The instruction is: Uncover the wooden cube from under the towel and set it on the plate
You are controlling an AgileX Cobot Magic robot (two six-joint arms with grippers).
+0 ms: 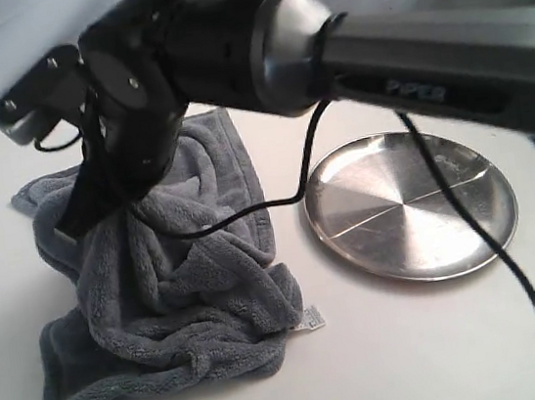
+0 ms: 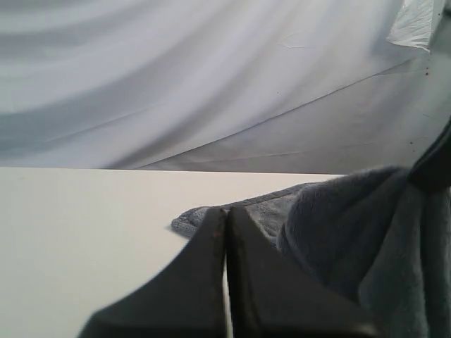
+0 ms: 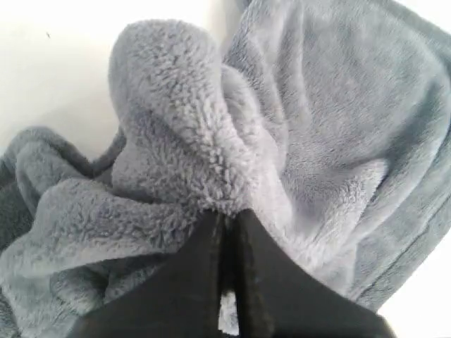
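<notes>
We find only one piece of writing: dark lettering (image 1: 416, 91) on the grey forearm of the right arm (image 1: 468, 40), which hangs above the far rim of the plate (image 1: 411, 206). The letters are blurred; we read them as something like "PIPER", but we cannot be sure of each one. To the near left of the plate, a small white tag (image 1: 313, 320) sits at the edge of the towel (image 1: 200, 288); any print on it is too small for us to read. In the two wrist views we can read nothing
</notes>
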